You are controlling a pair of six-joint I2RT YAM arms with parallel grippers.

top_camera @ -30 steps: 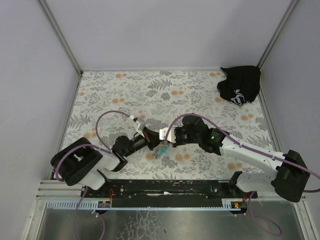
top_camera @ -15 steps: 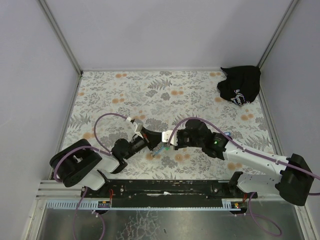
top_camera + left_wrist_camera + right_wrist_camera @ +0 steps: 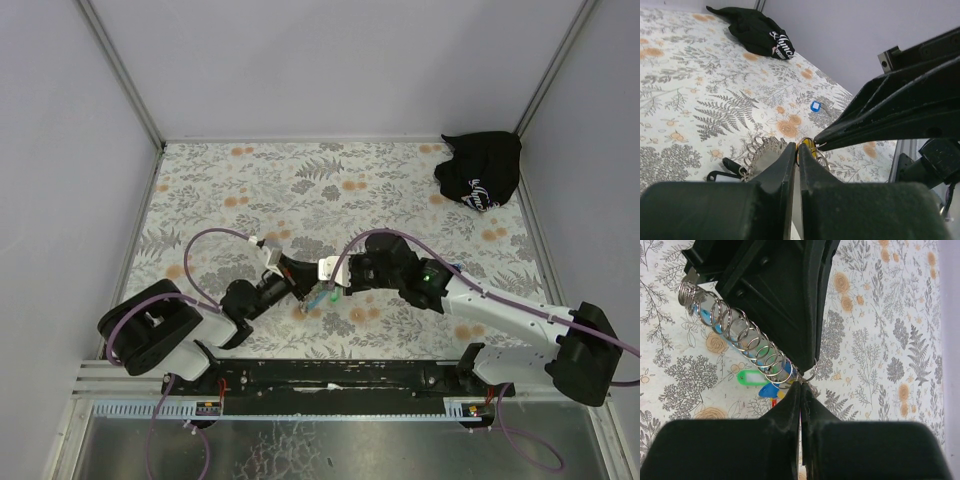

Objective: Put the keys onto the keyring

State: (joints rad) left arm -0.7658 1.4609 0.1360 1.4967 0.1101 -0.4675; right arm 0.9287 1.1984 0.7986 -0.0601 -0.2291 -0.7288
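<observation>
We're holding both hands tip to tip over the counter (image 3: 300,180), near-centre. The left hand (image 3: 795,150) is pinching narrow on the keyring (image 3: 740,337), w/ the yellow key (image 3: 807,146) at its tips. The right hand (image 3: 800,387) is gripping a small ring of it. The blue key (image 3: 815,106) is lying just beyond. The black bag (image 3: 480,170) is sitting far right, contents not visible.
</observation>
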